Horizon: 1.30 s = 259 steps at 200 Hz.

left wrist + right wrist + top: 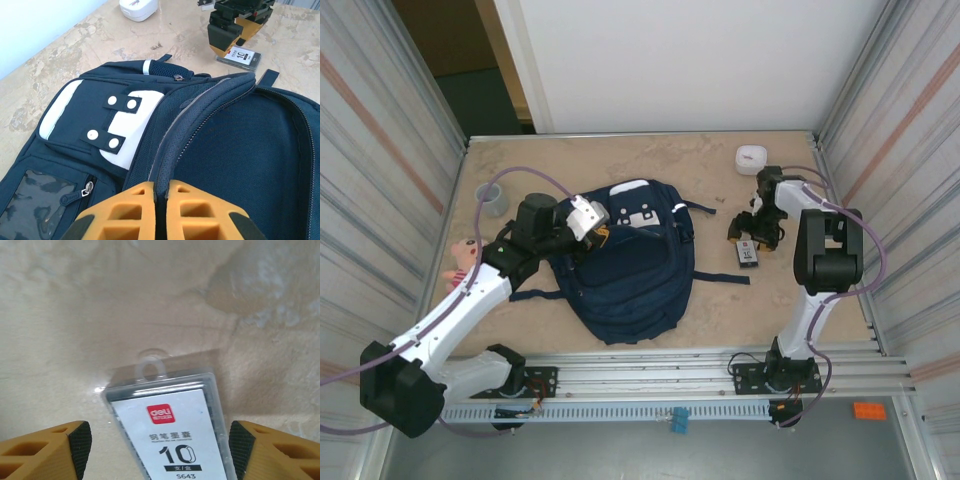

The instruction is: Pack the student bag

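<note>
From above, the left gripper is clamped on the upper left rim of the student bag, which lies flat in the middle of the table. The left arm slants up from its base at the lower left to that rim. The right arm rises from its base, folds at the elbow and points its wrist down. The right gripper hangs over a small refill pack, just right of the bag. A white box sits near the far edge, and a grey cup and a pink toy lie at the left.

At the left wrist, the orange fingers pinch the padded edge of the bag's open mouth.

At the right wrist, the fingers stand wide apart either side of the pack, gripping nothing.
</note>
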{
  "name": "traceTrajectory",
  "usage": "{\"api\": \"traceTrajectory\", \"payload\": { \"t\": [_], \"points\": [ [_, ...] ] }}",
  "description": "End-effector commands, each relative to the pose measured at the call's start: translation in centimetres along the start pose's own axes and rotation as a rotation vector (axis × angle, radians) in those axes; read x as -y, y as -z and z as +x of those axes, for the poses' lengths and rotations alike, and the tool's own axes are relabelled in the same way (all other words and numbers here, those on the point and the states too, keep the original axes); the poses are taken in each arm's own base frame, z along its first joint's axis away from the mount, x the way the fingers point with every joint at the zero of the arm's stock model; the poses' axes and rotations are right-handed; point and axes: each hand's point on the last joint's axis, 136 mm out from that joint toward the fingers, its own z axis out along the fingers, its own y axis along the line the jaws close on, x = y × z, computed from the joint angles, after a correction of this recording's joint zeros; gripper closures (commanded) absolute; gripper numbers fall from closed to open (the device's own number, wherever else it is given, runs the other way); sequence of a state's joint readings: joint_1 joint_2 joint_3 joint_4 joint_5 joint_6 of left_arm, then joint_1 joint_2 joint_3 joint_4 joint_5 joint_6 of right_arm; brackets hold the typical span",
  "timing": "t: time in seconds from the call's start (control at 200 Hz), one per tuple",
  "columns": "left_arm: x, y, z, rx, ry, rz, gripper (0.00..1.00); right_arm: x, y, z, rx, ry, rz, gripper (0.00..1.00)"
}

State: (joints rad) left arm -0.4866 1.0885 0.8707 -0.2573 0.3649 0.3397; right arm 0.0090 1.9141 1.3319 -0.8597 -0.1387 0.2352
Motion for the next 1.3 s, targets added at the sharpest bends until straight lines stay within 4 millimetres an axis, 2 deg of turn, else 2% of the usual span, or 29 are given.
{"api": "traceTrajectory", "payload": {
  "t": [0.0,0.115,0.241,0.391,0.491,0.762,1.087,1.228,1.293],
  "points": [
    [-0.7,1.3,-1.2,0.042,-0.024,-0.056,1.00,1.4,2.4,1.1,-0.006,0.098,0.091,0.26],
    [-0.7,1.3,-1.2,0.040,-0.027,-0.055,1.00,1.7,3.8,2.5,-0.001,0.196,0.107,0.25],
    [-0.6,1.2,-1.3,0.044,-0.025,-0.052,1.00,0.3,4.6,2.7,0.046,0.269,0.106,0.25],
    [-0.7,1.0,-1.3,0.045,-0.023,-0.046,1.00,0.7,2.6,3.4,-0.053,0.393,0.259,0.24],
    [-0.6,1.0,-1.4,0.048,-0.026,-0.044,1.00,0.8,1.2,3.5,-0.101,0.416,0.293,0.24],
    [-0.6,1.1,-1.2,0.042,-0.024,-0.046,1.00,0.1,0.0,2.5,-0.107,0.423,0.252,0.24],
    [-0.7,1.2,-1.4,0.042,-0.025,-0.053,1.00,0.6,-1.4,2.3,-0.160,0.396,0.208,0.27],
    [-0.7,1.2,-1.3,0.037,-0.024,-0.055,1.00,0.8,-2.2,2.4,-0.186,0.383,0.172,0.32],
    [-0.8,1.2,-1.3,0.036,-0.025,-0.058,1.00,1.0,-2.7,2.6,-0.203,0.374,0.161,0.39]
  ]
}}
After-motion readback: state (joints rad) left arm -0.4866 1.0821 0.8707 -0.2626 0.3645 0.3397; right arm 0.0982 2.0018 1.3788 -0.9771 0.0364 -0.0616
